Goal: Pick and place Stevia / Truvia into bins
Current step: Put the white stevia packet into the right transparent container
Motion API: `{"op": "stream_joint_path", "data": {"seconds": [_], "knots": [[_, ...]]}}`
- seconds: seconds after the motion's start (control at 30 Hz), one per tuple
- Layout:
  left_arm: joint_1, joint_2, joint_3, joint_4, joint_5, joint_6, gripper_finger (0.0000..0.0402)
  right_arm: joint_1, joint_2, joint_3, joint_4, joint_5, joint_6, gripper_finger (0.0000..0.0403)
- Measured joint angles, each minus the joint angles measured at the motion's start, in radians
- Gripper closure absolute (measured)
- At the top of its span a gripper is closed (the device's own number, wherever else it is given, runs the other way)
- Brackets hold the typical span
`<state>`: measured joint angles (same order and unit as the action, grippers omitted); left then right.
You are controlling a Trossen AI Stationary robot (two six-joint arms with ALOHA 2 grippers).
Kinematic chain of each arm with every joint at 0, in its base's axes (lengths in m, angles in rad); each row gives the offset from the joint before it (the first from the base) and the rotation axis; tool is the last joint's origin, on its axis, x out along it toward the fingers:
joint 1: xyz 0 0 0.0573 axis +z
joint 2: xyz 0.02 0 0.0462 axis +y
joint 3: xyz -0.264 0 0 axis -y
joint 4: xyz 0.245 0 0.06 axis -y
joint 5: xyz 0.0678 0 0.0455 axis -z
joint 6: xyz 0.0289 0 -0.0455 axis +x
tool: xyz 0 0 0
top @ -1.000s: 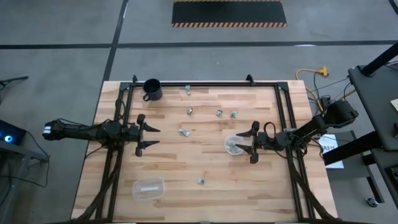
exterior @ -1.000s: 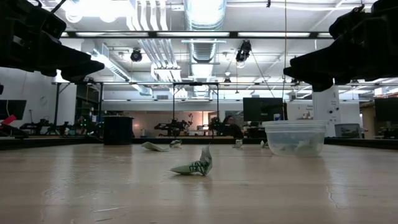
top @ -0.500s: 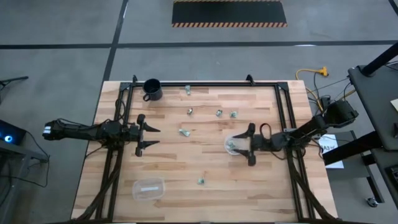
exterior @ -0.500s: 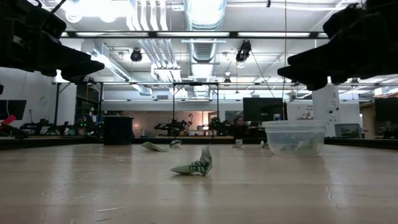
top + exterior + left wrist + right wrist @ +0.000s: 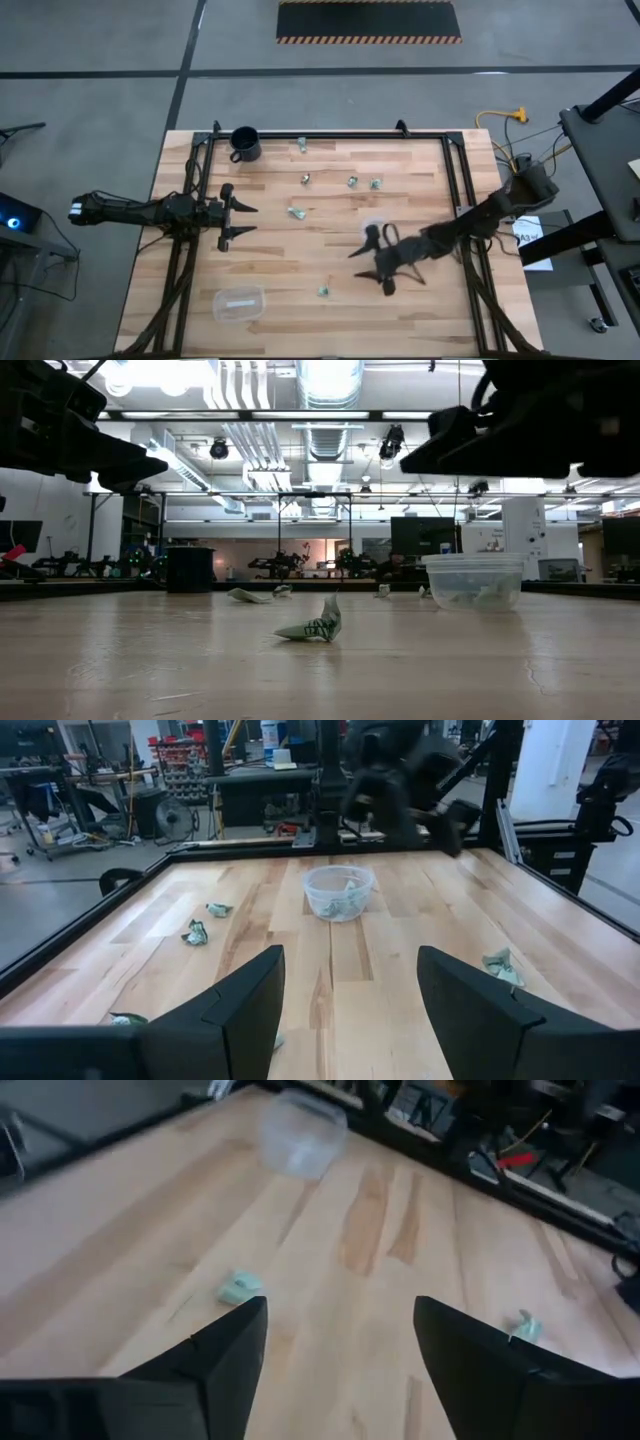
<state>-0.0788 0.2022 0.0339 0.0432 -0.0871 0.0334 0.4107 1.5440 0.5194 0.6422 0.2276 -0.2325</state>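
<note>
The nearest loose packet (image 5: 323, 291) lies low and centre in the high view, just left of and below my right hand (image 5: 378, 270), whose fingers stand apart and empty. Bare surface (image 5: 290, 255) lies between; nothing blocks it. The round bowl (image 5: 374, 232) sits just above that hand. My left hand (image 5: 240, 219), also spread, waits mid-left, farther off.

Counts, high view: two arms, each with a two-finger gripper, left (image 5: 243, 221) and right (image 5: 368, 268). Two clear bins: round cup (image 5: 374, 232), rectangular tub (image 5: 239, 303). One black mug (image 5: 244, 144). Six loose packets (image 5: 297, 212) visible on the wood.
</note>
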Motion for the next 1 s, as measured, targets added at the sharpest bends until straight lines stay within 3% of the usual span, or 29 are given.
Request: {"op": "stream_joint_path", "data": {"seconds": [0.1, 0.3, 0.53, 0.67, 0.8, 1.0], "knots": [[0.0, 0.0, 0.0, 0.0, 0.0, 0.0, 0.0189, 0.031, 0.117, 0.071, -0.002, 0.057, -0.055, 0.0163], [0.0, 0.0, 0.0, 0.001, 0.0, 0.0, 0.0189, 0.042, 0.312, 0.196, -0.004, 0.059, -0.101, 0.0164], [0.0, 0.001, 0.0, 0.002, 0.0, 0.0, 0.0189, 0.042, 0.355, 0.249, -0.002, 0.003, -0.091, 0.0168], [0.0, 0.0, 0.0, 0.001, 0.0, 0.0, 0.0189, 0.042, 0.349, 0.262, -0.003, -0.063, -0.016, 0.0168], [0.0, 0.0, 0.0, 0.001, 0.0, 0.0, 0.0189, 0.041, 0.358, 0.302, -0.015, -0.126, 0.159, 0.017], [0.0, 0.0, 0.0, 0.0, 0.0, 0.0, 0.0189, 0.036, 0.412, 0.452, -0.284, -0.124, 0.338, 0.017]]}}
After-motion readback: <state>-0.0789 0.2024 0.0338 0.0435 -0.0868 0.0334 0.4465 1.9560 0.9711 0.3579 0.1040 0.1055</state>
